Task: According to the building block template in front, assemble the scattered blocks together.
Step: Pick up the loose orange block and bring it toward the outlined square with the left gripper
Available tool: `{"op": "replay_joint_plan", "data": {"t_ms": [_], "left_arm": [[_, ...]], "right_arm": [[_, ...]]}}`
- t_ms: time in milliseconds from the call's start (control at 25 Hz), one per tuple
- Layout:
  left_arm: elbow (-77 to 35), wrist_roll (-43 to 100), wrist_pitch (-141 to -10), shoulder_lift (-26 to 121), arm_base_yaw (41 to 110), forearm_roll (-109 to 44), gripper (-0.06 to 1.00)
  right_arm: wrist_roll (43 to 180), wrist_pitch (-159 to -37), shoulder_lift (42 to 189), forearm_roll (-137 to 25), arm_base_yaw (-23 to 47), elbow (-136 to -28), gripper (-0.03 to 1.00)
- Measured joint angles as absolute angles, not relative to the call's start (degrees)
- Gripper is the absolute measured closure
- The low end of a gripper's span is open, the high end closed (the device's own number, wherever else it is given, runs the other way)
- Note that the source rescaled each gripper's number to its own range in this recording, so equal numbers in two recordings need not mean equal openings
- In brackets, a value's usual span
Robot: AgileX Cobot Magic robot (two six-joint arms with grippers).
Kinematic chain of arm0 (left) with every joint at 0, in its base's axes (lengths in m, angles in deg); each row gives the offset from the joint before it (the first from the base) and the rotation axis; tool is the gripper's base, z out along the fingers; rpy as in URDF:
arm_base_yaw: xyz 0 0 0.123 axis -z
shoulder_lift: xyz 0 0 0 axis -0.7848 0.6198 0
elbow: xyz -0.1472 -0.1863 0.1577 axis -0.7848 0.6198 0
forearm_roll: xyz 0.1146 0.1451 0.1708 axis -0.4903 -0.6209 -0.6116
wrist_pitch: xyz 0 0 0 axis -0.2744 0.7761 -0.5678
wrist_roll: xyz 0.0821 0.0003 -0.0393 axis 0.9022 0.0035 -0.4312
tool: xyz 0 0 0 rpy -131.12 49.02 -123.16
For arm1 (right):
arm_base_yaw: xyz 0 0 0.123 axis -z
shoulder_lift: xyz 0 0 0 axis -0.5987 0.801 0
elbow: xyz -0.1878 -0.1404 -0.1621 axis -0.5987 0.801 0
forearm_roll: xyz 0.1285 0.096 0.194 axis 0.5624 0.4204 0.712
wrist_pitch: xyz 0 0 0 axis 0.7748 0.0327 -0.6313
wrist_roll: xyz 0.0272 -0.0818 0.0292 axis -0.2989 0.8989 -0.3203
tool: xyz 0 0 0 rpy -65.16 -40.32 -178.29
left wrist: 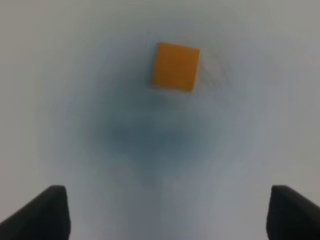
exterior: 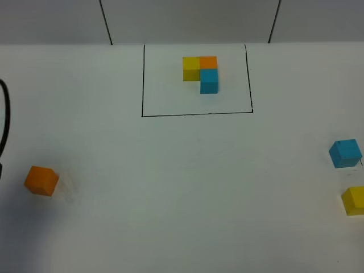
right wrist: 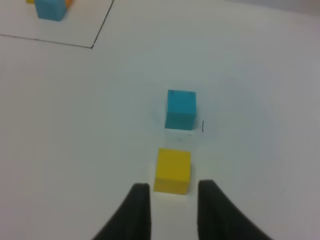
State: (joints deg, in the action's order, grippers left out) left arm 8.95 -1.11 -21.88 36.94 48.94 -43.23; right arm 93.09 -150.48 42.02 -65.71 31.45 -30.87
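Note:
The building block template (exterior: 202, 73) is an L of yellow, orange and blue cubes inside a black outline (exterior: 196, 114) at the back middle. The loose orange cube (exterior: 41, 180) lies at the left. In the left wrist view it (left wrist: 175, 66) lies well ahead of my left gripper (left wrist: 170, 215), which is open wide and empty. The loose blue cube (exterior: 345, 153) and yellow cube (exterior: 354, 200) lie at the right edge. My right gripper (right wrist: 173, 192) is open, its tips just at the near edge of the yellow cube (right wrist: 172, 170), with the blue cube (right wrist: 180, 109) beyond. Neither gripper shows in the exterior view.
A black cable (exterior: 4, 114) curves along the left edge of the white table (exterior: 182, 187). The template's blue cube (right wrist: 50, 9) and a corner of the outline (right wrist: 95, 42) show far off in the right wrist view.

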Motion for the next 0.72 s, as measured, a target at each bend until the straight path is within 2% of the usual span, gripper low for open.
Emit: {"op": "replay_joint_plan", "data": {"t_ms": [200, 560, 720], "left_arm": [[8.48, 0.69, -25.67, 47.72, 48.94, -43.38, 0.26], [8.47, 2.48, -34.33, 58.42, 48.99, -43.18, 0.26], [8.47, 4.7, -37.15, 62.24, 51.43, -42.45, 0.26]], "right_arm": [[93.09, -150.48, 42.02, -65.71, 31.45, -30.87, 0.97], [93.09, -150.48, 42.02, -65.71, 31.45, -30.87, 0.97], [93.09, -150.48, 42.02, -65.71, 31.45, -30.87, 0.97]]}}
